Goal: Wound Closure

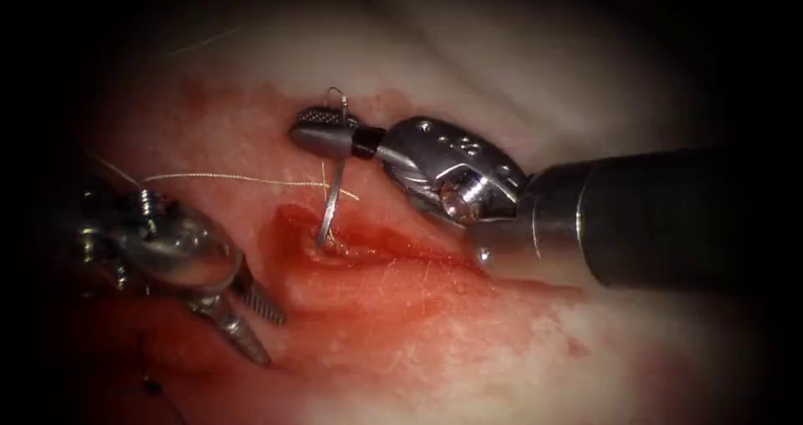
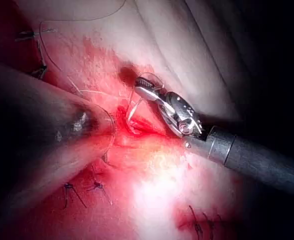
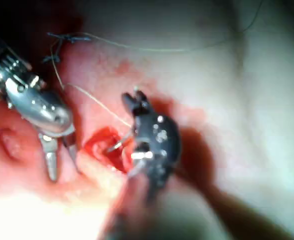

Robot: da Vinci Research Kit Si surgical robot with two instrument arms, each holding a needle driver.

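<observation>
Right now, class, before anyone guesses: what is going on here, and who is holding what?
The right arm's tool grips the curved needle near its blunt end, fingers shut on it. The needle's tip sits in the tissue at the left end of the cut, where red fluid pools. The thread trails left across the tissue. The left arm's tool hovers left of the cut, fingers open, holding nothing.

Right tool (image 3: 132, 100) dark over the tissue (image 3: 237, 100), jaws clamped on the needle (image 3: 118, 145) near its rear end. Needle curving down into the red cut (image 3: 104, 145), tip buried in tissue. Left tool (image 3: 59, 155) just beside the cut, jaws parted, gripping nothing. Pale thread (image 3: 94, 102) running from the needle toward dark stitches (image 3: 62, 40).
</observation>
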